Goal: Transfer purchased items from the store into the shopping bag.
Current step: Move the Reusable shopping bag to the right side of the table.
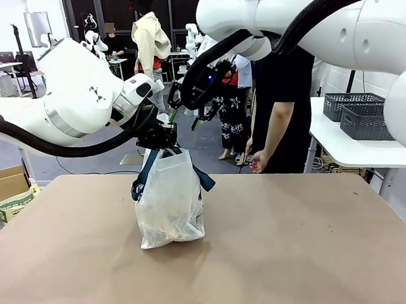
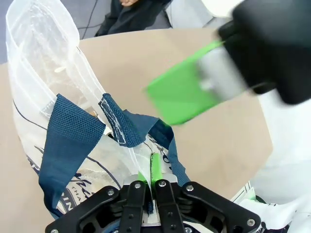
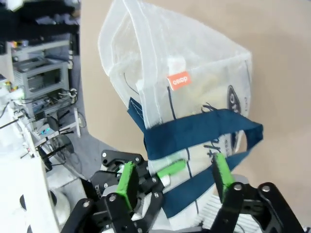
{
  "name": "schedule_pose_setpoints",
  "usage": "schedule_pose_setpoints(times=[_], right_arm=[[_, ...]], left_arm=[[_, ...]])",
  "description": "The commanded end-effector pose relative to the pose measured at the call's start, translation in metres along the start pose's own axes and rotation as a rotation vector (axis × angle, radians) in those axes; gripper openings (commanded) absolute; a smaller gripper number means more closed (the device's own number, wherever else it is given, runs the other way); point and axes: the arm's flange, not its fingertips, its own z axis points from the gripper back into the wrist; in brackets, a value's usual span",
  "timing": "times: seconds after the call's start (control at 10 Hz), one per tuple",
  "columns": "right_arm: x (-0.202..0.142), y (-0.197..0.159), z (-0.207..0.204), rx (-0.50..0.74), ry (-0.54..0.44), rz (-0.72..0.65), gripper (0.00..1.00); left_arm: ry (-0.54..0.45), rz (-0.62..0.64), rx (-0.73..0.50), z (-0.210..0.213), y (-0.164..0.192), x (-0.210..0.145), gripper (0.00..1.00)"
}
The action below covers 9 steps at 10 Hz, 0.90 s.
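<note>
Holding the shopping bag (image 1: 168, 201) upright mid-bench, your left pincer (image 2: 149, 180) pinches its rim shut; lift your right pincer (image 3: 172, 170), jaws wide above the blue straps (image 3: 204, 132), clear without snagging.

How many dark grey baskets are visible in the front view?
2: both grey baskets sit on the white side table at right, one behind the other. More may be hidden behind the right arm.

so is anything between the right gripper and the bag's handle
Nothing visible. The right gripper is open with the navy strap handles of the shopping bag hanging below its fingers, while the left gripper is shut on the bag's rim.
</note>
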Motion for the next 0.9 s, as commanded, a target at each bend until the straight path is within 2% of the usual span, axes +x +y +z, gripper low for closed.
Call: schedule_pose_setpoints(times=[0.0,0.2,0.3,0.4,0.5,0.7,0.8], right_arm=[[-0.001,-0.006,0.024,-0.006,0.047,0.046,1.0],[-0.012,-0.014,0.045,-0.141,0.108,0.201,1.0],[-0.023,-0.02,0.055,-0.191,0.116,0.344,1.0],[-0.034,-0.029,0.066,-0.184,0.113,0.456,1.0],[-0.047,-0.04,0.073,-0.184,0.084,0.613,1.0],[-0.068,-0.062,0.087,-0.119,0.001,0.836,1.0],[-0.067,-0.072,0.092,-0.045,-0.036,0.872,1.0]], left_arm=[[-0.013,0.01,-0.002,0.002,0.001,0.001,0.0],[-0.013,0.01,-0.002,0.002,0.001,0.001,0.0],[-0.013,0.01,-0.002,0.002,0.001,0.001,0.0],[-0.013,0.01,-0.002,0.002,0.001,0.001,0.0],[-0.013,0.01,-0.002,0.002,0.001,0.001,0.0],[-0.013,0.01,-0.002,0.002,0.001,0.001,0.0],[-0.013,0.01,-0.002,0.002,0.001,0.001,0.0]])
